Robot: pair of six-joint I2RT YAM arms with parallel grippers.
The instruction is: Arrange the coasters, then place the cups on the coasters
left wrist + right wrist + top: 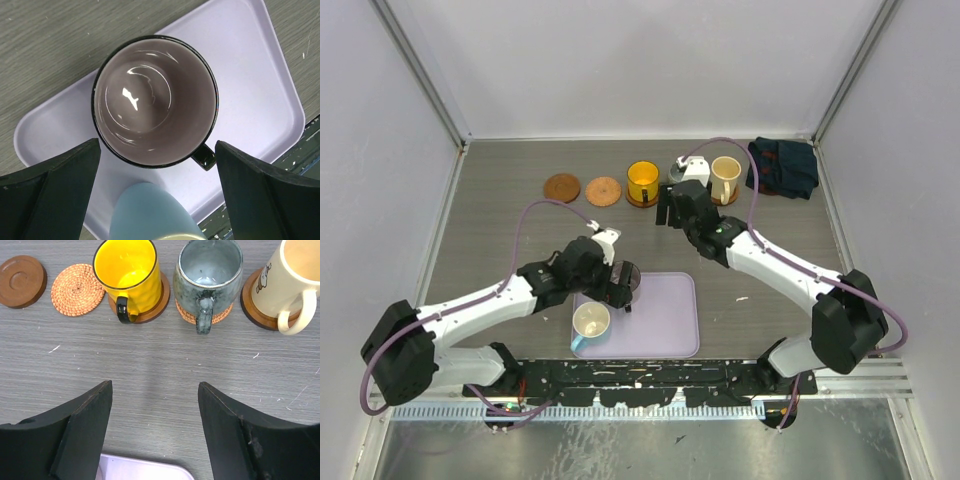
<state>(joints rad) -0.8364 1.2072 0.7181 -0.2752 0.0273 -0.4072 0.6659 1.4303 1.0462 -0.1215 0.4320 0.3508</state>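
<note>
Brown coasters (603, 190) arranged: five in a row along the far edge of the worktop (480, 200). Three already topped: yellow cup (127, 270), grey cup (207, 267) and cream cup (295, 270), each seated on its disc. Two bare at the row's left end: dark coaster (21, 281) and woven coaster (76, 290). Left on the tray (670, 320) by the near edge: purple cup (155, 100) and blue cup (150, 210). Left claw (157, 147) spread wide, poised over the purple cup, gripping nothing. Right claw (155, 387) spread and empty, above bare worktop just before the row. Judged past halfway: two placements to go.
</note>
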